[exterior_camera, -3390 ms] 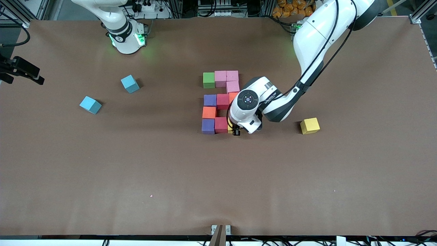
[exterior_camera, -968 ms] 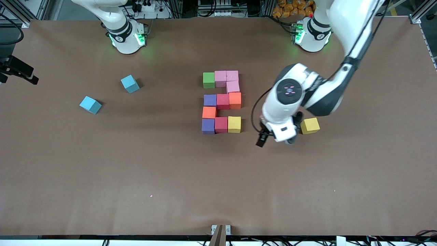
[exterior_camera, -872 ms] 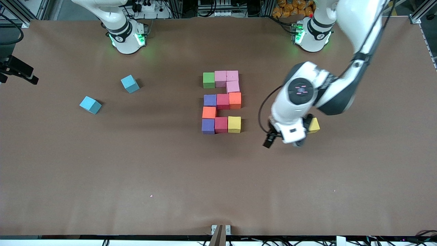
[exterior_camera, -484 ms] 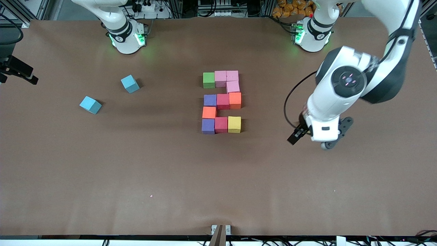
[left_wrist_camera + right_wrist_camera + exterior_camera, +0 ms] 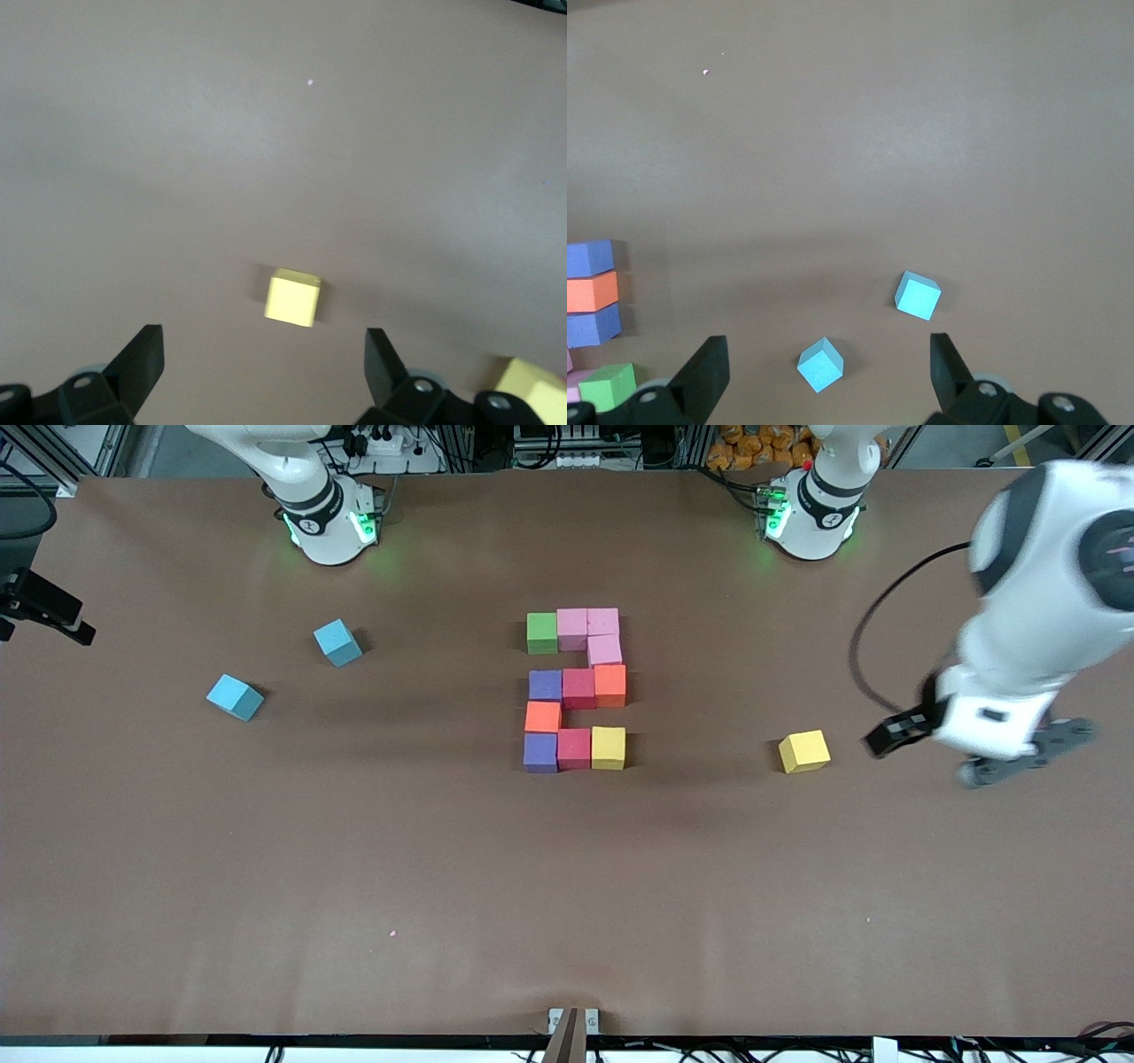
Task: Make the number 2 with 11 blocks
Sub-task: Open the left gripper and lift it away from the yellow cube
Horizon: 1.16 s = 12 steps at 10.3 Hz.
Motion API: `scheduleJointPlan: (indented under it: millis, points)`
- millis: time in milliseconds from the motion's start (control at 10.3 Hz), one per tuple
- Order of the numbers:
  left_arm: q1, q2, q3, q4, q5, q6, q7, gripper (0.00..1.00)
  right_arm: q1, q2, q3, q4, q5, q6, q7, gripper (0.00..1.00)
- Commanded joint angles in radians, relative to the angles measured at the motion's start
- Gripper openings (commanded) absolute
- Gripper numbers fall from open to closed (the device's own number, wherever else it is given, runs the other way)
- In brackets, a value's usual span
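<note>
the blocks (image 5: 576,689) sit packed together at the middle of the bench (image 5: 443,868), shaped like a 2. taking that figure as the landmark: its top row, the edge farthest from the front camera, runs from the green block (image 5: 541,632) to two pink blocks, with a third pink one just below the end. the middle row is purple, red, orange. an orange block (image 5: 542,716) links down to the bottom row of purple, red and the yellow block (image 5: 608,747).

toward the right arm's end of the bench from the figure lie two light-blue cubes (image 5: 235,696), well apart from it, and the right claw (image 5: 828,372) waits over them with its fingers spread wide and empty.

toward the left arm's end from the figure, a loose yellow cube (image 5: 804,751) rests level with the figure's bottom row. the left claw (image 5: 264,367) hangs over the bench past that cube, fingers wide apart, holding nothing.
</note>
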Motion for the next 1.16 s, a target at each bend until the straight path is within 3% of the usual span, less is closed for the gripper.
scheduleJointPlan:
  millis: [0, 678, 872, 1065]
  points:
    - [0.002, -0.045, -0.005, 0.014, -0.013, -0.068, 0.074, 1.00, -0.018, 0.013, 0.012, 0.027, 0.003, -0.008, 0.002, 1.00]
    - [0.063, -0.088, 0.005, 0.042, -0.087, -0.123, 0.295, 1.00, -0.034, 0.006, 0.009, 0.030, 0.003, -0.017, 0.002, 1.00]
    - [-0.118, -0.126, 0.230, 0.030, -0.160, -0.123, 0.296, 1.00, -0.041, 0.010, 0.012, 0.036, 0.008, -0.016, 0.002, 1.00]
    - [-0.181, -0.139, 0.329, 0.027, -0.205, -0.122, 0.319, 1.00, -0.041, 0.010, 0.012, 0.036, 0.009, -0.016, 0.002, 1.00]
